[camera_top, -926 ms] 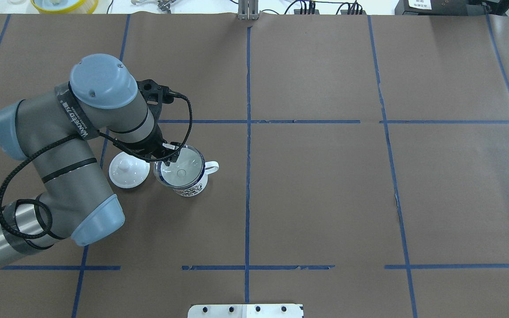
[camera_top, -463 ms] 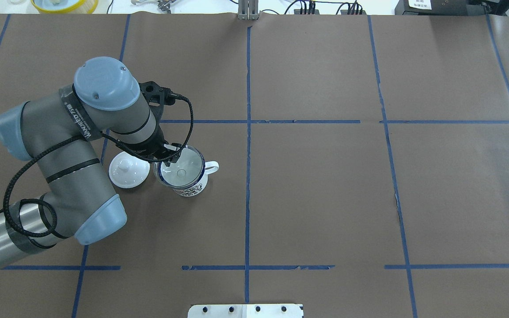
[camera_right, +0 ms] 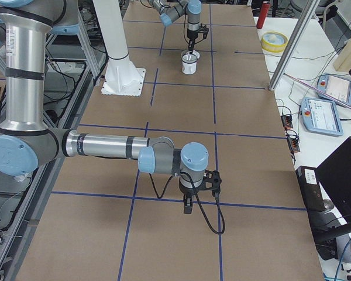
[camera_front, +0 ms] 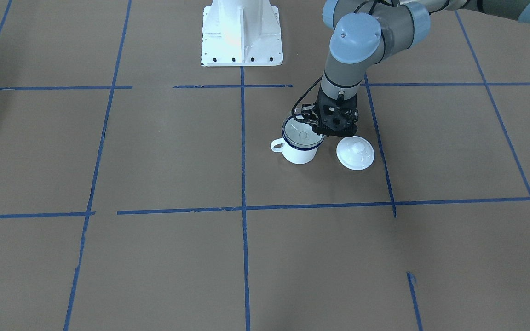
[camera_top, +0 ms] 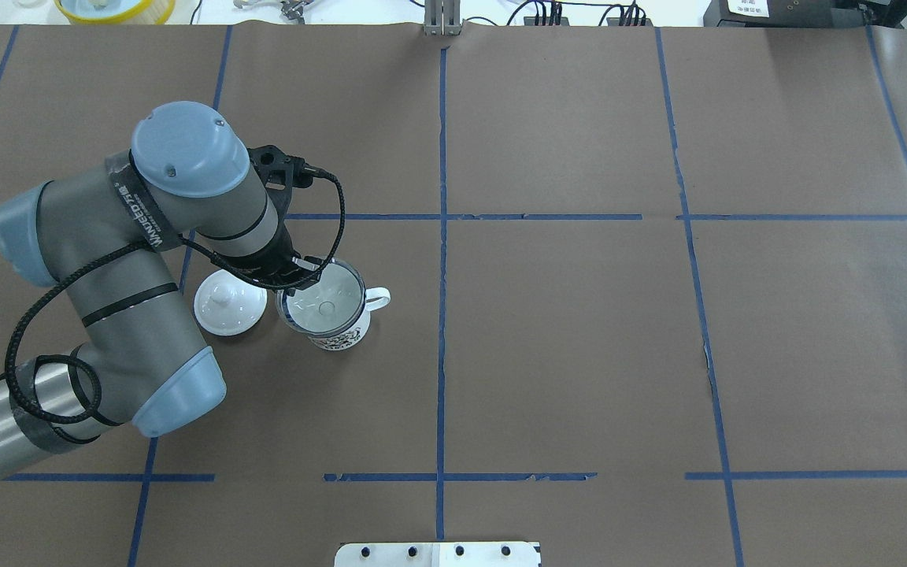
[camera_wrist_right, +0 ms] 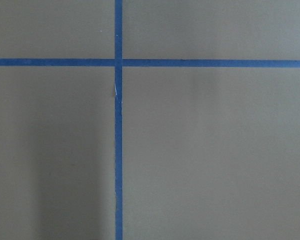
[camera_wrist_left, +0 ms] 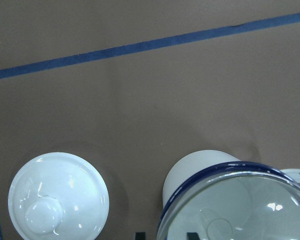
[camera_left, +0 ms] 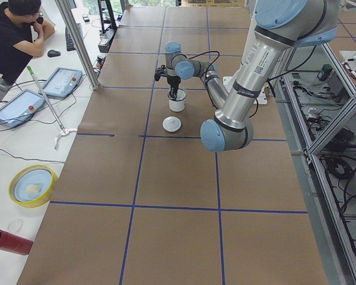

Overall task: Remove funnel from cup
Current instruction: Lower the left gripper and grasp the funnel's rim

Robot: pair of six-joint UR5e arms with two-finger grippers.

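Note:
The white cup with a dark blue rim stands left of the table's middle, handle to the right. It also shows in the front view and the left wrist view. The clear funnel sits in its mouth, spout down, also visible from the front and the wrist. My left gripper points down at the cup's left rim. Its fingertips straddle the rim with a gap, closing. My right gripper hangs over bare table far away; it is wide open.
A round white lid with a knob lies flat just left of the cup, under my left wrist, and shows in the front view. The brown table cover has blue tape lines. The white robot base stands at the near edge.
My left arm has shifted slightly and the gripper sits a little lower at the cup's rim. The funnel's outline looks smaller and lower in the cup than before.

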